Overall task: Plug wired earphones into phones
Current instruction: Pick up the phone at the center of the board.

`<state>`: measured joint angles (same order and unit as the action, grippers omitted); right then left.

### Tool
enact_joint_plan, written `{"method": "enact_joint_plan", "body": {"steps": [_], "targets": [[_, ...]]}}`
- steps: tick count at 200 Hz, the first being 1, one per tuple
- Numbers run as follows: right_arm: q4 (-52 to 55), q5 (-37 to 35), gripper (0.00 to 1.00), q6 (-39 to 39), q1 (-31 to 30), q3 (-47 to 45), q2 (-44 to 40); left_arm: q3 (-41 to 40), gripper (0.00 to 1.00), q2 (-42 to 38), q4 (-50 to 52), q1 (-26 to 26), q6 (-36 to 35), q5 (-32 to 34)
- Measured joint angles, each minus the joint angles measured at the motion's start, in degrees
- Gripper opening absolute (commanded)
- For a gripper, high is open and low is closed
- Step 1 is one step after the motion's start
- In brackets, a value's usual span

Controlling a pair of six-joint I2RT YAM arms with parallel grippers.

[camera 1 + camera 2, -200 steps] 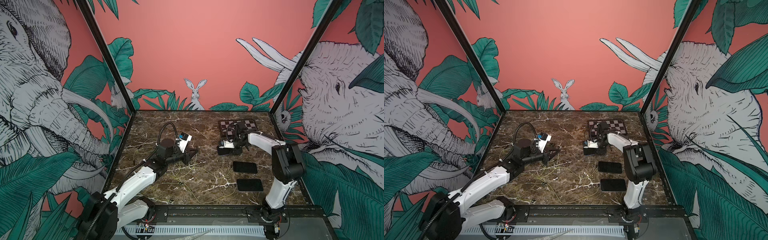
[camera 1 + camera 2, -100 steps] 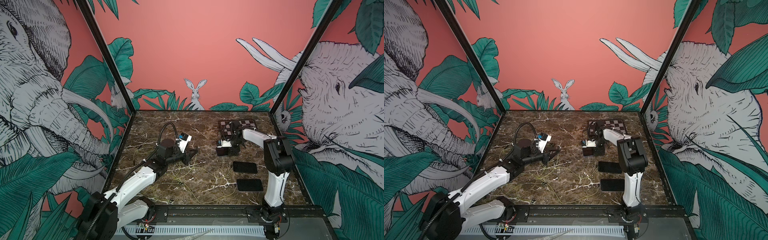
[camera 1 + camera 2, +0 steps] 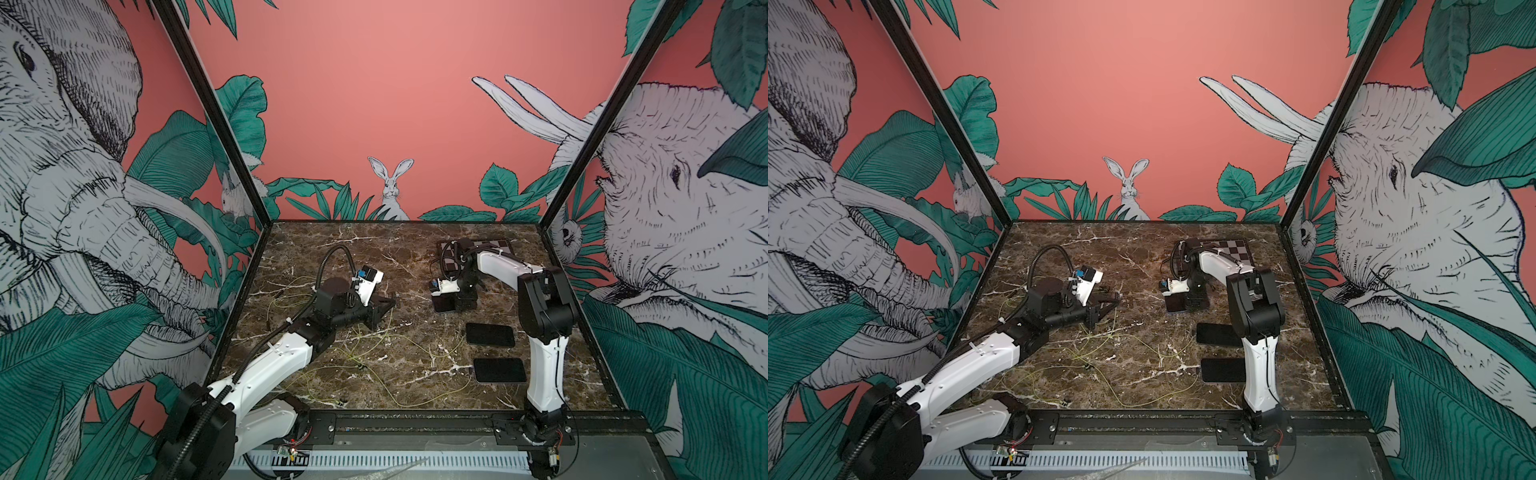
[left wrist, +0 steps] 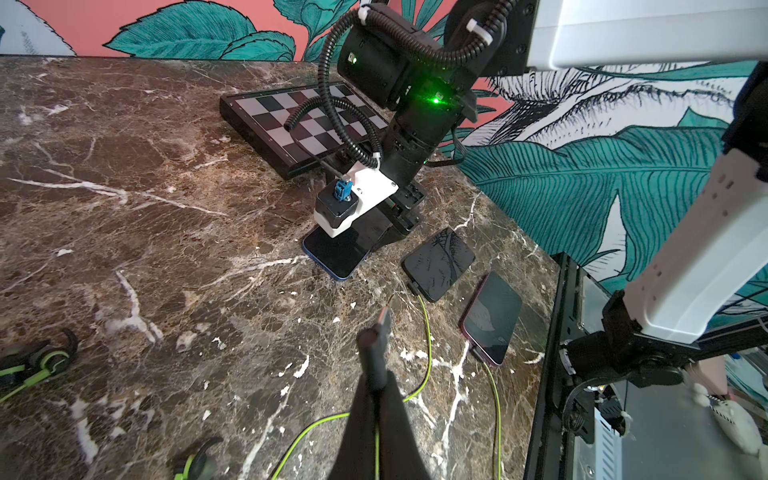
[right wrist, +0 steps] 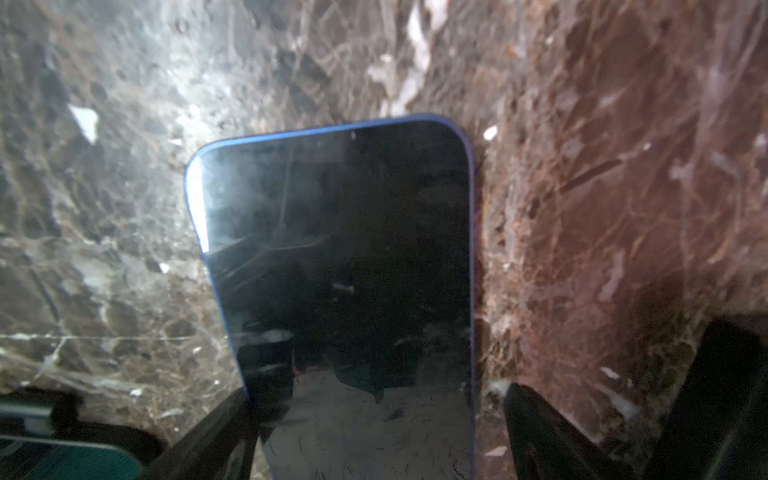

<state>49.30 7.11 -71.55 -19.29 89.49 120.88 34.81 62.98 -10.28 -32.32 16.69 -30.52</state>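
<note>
Three black phones lie on the right of the marble table. My right gripper point(image 3: 455, 303) stands open over the far, blue-edged phone point(image 5: 340, 249), a finger point(image 5: 540, 428) on each side of it; one finger is clear of its edge. The middle phone point(image 4: 438, 264) and the near phone point(image 4: 492, 318) each have a yellow-green cord at their end. My left gripper point(image 4: 376, 374) hovers mid-table, shut on an earphone plug point(image 4: 380, 328) that sticks out past the tips, its green cord trailing back. More earphone cords point(image 3: 374, 357) sprawl over the table's front half.
A black-and-white checkerboard plate point(image 4: 282, 120) lies at the back right behind the right arm. Green-and-black earbuds point(image 4: 41, 361) lie on the marble to the left. A black frame rail point(image 3: 415, 419) edges the table's front.
The right arm has swung its elbow a little left and its jaws have widened around the far phone. The left arm has stayed put with the plug.
</note>
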Motion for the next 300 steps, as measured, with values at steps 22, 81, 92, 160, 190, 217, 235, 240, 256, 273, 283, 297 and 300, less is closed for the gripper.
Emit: {"method": "enact_joint_plan", "body": {"steps": [22, 81, 92, 160, 190, 217, 235, 240, 256, 273, 283, 297, 300], "targets": [[1.27, -1.81, 0.90, -0.13, -0.66, 1.11, 0.72, 0.00, 0.00, 0.00, 0.15, 0.00, 0.00, -0.02], [1.84, -4.07, 0.78, -1.14, -1.38, 0.76, 0.63, 0.00, 0.00, -0.02, 0.17, 0.00, 0.02, -0.04], [2.03, -4.61, 0.75, -1.33, -1.53, 0.76, 0.63, 0.00, 0.00, -0.02, 0.17, 0.00, 0.02, -0.04], [0.09, -4.35, 0.72, -2.08, -1.62, -2.21, -1.66, 0.00, 0.00, -0.02, 0.17, 0.00, 0.02, -0.02], [-3.15, -3.50, 0.71, -1.33, -1.25, -5.46, -4.22, 0.02, 0.00, -0.02, 0.42, 0.00, 0.00, 0.15], [-5.90, -2.45, 0.71, 0.39, -0.85, -10.16, -7.89, 0.22, 0.00, -0.02, 0.72, 0.00, -0.02, 0.63], [-7.28, -0.68, 0.71, 2.08, -0.63, -12.90, -11.02, 0.48, 0.00, -0.02, 0.83, 0.00, -0.02, 1.05], [-7.96, -0.09, 0.71, 2.71, -0.57, -13.57, -12.13, 0.55, 0.00, -0.02, 0.85, 0.00, -0.02, 1.07], [-10.62, 1.99, 0.71, 4.44, -0.61, -15.45, -15.76, 0.70, 0.00, -0.02, 0.96, 0.00, -0.02, 1.22], [-13.73, 4.13, 0.71, 6.38, -0.74, -17.42, -19.65, 0.70, 0.00, 0.00, 0.96, 0.00, 0.00, 1.25], [-14.73, 4.94, 0.71, 7.06, -0.83, -17.73, -20.98, 0.70, 0.00, 0.00, 0.96, 0.00, 0.00, 1.25], [-19.52, 6.21, 0.71, 8.96, -1.27, -20.24, -23.39, 0.74, 0.00, 0.17, 0.94, 0.00, 0.26, 1.22], [-20.39, 6.49, 0.71, 9.55, -1.42, -20.92, -23.96, 0.74, 0.00, 0.24, 0.94, 0.00, 0.28, 1.22]]}}
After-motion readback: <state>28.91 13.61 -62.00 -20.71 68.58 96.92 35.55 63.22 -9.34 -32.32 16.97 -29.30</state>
